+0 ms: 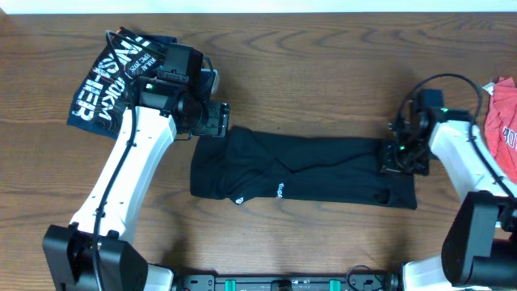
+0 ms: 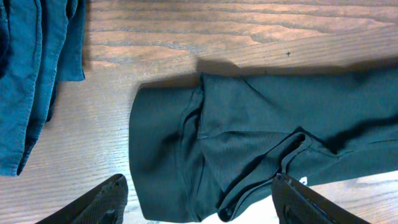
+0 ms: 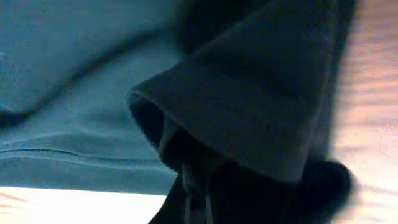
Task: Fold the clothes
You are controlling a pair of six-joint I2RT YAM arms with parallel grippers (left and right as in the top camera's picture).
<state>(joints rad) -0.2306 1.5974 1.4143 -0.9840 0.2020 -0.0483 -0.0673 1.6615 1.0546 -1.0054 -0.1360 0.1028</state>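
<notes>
The black T-shirt (image 1: 307, 166) lies folded into a long strip across the middle of the table, with its small white logo (image 1: 239, 200) near the front edge. My left gripper (image 1: 220, 121) is open and hovers high over the strip's left end. In the left wrist view its two fingers (image 2: 199, 183) stand wide apart on either side of the shirt's (image 2: 261, 130) folded end. My right gripper (image 1: 397, 158) is at the strip's right end, shut on a raised fold of the black cloth (image 3: 249, 106). Its fingers are mostly hidden by the fabric.
A navy printed garment (image 1: 109, 81) lies folded at the back left, behind my left arm; its edge also shows in the left wrist view (image 2: 31, 74). A red garment (image 1: 502, 121) lies at the right edge. Bare wooden table (image 1: 323, 73) lies behind the shirt.
</notes>
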